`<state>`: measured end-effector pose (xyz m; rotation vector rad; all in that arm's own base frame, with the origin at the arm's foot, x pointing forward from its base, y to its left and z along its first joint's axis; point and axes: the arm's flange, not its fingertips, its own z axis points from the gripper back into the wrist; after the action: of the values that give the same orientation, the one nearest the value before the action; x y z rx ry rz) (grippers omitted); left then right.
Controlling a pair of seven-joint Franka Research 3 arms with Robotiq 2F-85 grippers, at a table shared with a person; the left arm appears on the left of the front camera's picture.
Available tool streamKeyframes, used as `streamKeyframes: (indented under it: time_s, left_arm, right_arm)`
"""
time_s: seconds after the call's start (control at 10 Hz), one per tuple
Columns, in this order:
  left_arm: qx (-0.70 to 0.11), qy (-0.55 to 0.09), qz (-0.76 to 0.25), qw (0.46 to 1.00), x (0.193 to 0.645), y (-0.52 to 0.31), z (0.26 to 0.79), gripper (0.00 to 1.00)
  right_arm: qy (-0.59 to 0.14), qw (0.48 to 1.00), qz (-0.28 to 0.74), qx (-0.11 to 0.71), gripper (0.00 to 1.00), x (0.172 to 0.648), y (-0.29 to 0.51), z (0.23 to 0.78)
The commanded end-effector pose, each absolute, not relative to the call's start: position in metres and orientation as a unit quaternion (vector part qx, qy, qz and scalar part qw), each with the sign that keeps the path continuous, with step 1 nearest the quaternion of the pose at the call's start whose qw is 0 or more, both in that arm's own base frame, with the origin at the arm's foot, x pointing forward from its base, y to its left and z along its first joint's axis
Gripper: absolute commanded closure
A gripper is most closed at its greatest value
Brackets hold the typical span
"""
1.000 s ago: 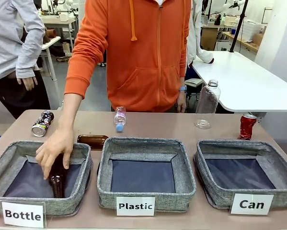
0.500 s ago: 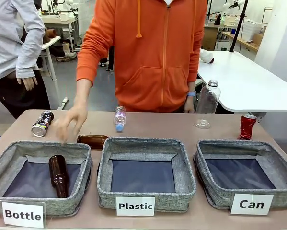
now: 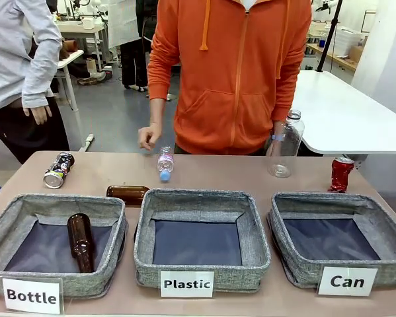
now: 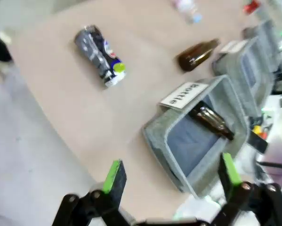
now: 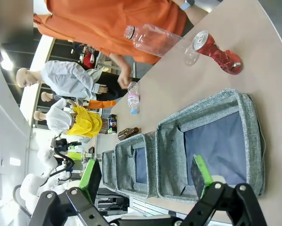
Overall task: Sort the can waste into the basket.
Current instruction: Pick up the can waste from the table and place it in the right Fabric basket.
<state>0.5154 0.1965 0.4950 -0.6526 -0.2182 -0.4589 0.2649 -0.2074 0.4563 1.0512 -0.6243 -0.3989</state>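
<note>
Looking across the tabletop [image 3: 237, 173] in the front view, three grey fabric baskets line the lower edge of the frame. The basket labelled "Can" [image 3: 383, 224] sits at lower right, its dark lining showing. The red dented can [image 3: 341, 174] stands upright just behind that basket's far right corner. The dark can [image 3: 58, 170] lies on its side at the far left, well apart from it. At lower left, the basket labelled "Bottle" [image 3: 6, 218] holds a brown glass bottle [image 3: 80, 242]. A second brown bottle [image 3: 127, 193] lies on the tabletop just behind it. The basket labelled "Plastic" [image 3: 145, 231] is in the middle. Beyond it are a small plastic bottle [image 3: 164, 163] and a tall clear bottle [image 3: 285, 144]. A person in an orange hoodie [image 3: 237, 79] stands at the far side, one hand [image 3: 148, 137] loosely curled near the small bottle.

In the left wrist view, the left pincer [image 4: 171, 162] is released, its green pads wide apart off to the side of the "Bottle" basket. The dark can lies at upper left.

In the right wrist view, the right pincer [image 5: 145, 174] is released and grasps nothing. The "Can" basket fills the lower right, and the red can lies beyond it at upper right.
</note>
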Motion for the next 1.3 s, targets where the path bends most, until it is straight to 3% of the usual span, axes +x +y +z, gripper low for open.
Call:
streamKeyframes:
  time_s: [0.0, 0.5, 1.2]
  left_arm:
    - [-0.24, -0.047, -0.191, 0.951, 0.536, 0.142, 0.471, 0.0]
    - [-0.126, -0.027, -0.118, 0.985, 0.612, 0.037, 0.395, 0.0]
    - [-0.064, -0.043, -0.087, 0.993, 0.649, 0.025, 0.339, 0.0]
  right_arm:
    - [-0.304, 0.795, -0.176, 0.494, 0.0, 0.267, -0.21, 0.457]
    - [-0.304, 0.795, -0.176, 0.494, 0.0, 0.267, -0.21, 0.457]
    - [-0.304, 0.795, -0.176, 0.494, 0.0, 0.267, -0.21, 0.457]
